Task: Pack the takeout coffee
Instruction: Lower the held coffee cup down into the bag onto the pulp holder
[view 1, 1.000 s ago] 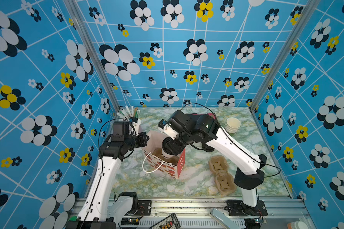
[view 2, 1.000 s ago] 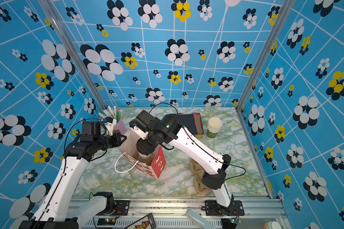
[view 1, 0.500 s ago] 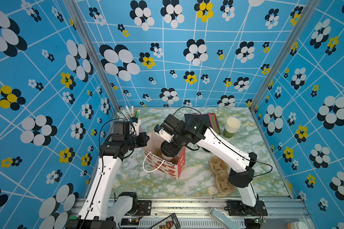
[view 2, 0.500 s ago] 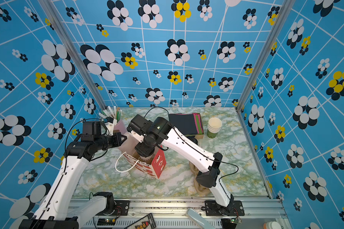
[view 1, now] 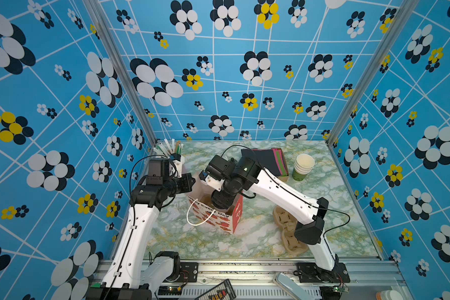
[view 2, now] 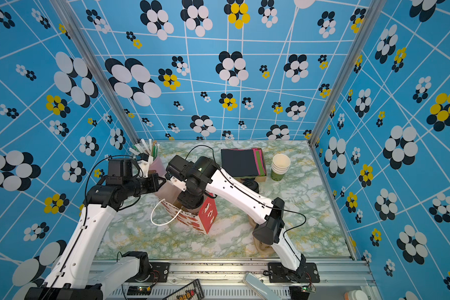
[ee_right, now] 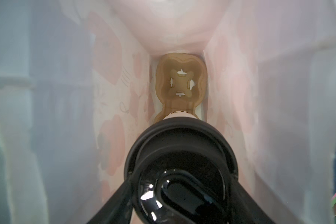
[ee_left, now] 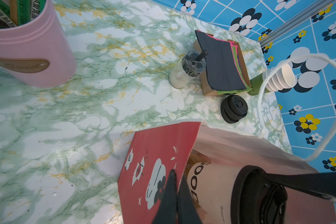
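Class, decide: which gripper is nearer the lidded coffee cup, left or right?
Right. The right gripper clasps the lidded coffee cup by its black lid inside the paper bag. The left gripper pinches the bag's red side edge, beside the cup without touching it.

The enclosure has three walls (view 1: 218,78) at 9, 12 and 3 o'clock, printed blue with white grid lines and black, white and yellow flowers. Aluminium posts (view 1: 107,39) stand at the rear corners. The tabletop (view 1: 257,241) is green-white marble pattern. An aluminium rail (view 1: 244,267) runs at 6 o'clock.

Left fingers (ee_left: 169,197) pinch red bag (ee_left: 155,155) edge; lidded coffee cup (ee_left: 215,186) inside bag.
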Motion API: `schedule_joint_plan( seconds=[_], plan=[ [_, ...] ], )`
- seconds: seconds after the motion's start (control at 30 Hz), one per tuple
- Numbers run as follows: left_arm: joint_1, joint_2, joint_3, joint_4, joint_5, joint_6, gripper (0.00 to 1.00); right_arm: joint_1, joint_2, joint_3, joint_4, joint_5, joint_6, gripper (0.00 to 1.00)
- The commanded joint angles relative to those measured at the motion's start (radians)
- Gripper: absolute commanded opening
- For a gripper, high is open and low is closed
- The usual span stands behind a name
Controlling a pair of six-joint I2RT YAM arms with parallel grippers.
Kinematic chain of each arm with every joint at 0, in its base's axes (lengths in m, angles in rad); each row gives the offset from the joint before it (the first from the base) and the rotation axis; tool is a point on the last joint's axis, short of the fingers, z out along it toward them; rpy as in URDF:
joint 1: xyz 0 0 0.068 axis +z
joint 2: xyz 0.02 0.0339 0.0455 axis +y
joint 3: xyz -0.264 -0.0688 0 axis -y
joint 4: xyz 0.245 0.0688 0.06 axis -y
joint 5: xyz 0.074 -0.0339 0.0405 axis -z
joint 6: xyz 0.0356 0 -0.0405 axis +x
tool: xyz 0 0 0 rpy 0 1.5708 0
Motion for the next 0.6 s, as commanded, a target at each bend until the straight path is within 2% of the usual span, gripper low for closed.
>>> schedule_joint_plan(
  seconds=[0.0, 0.57],
  plan=[
    [-0.003, 0.006, 0.01, -0.03, 0.013, 0.026, 0.0, 0.009, 0.022, -0.011, -0.027, 0.023, -0.038, 0.65],
    [-0.003, 0.011, 0.012, -0.038, 0.012, 0.033, 0.0, -0.021, 0.059, -0.061, -0.023, -0.006, -0.128, 0.65]
  ],
)
